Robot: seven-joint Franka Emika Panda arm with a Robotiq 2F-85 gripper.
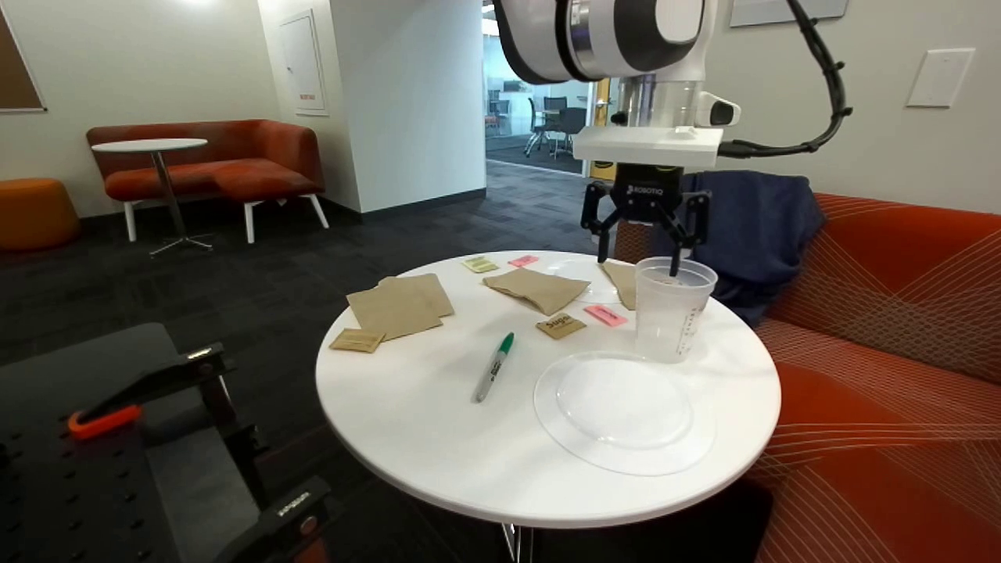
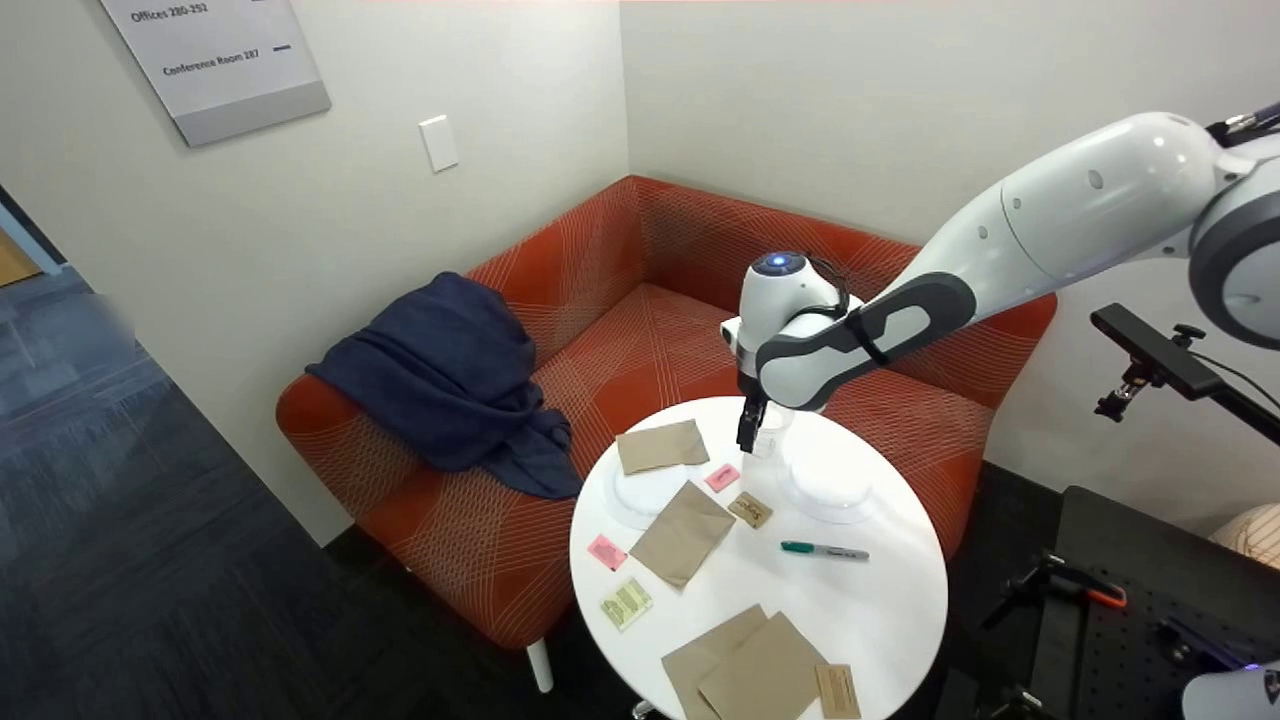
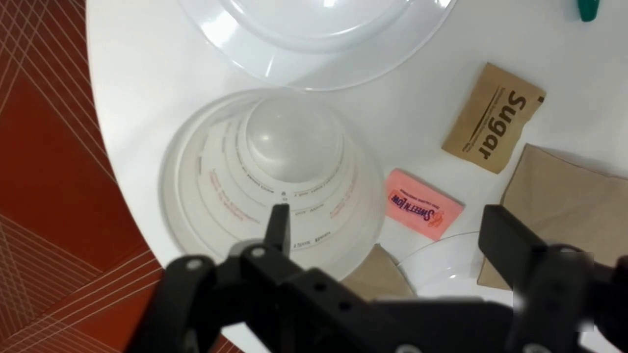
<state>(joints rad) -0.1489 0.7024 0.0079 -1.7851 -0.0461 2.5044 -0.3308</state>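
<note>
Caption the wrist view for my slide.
Open black fingers, one at the mouth of a translucent round plastic cup beside a rectangular pink paper Sweet'N Low packet.

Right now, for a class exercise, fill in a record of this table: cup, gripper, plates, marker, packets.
Cup: clear, upright
Gripper: open, empty; one finger over or in the cup's mouth
Plates: two, clear; one next to the cup, one overlapping napkins
Marker: green-capped, lying flat
Packets: two pink, two brown, one yellowish
</note>
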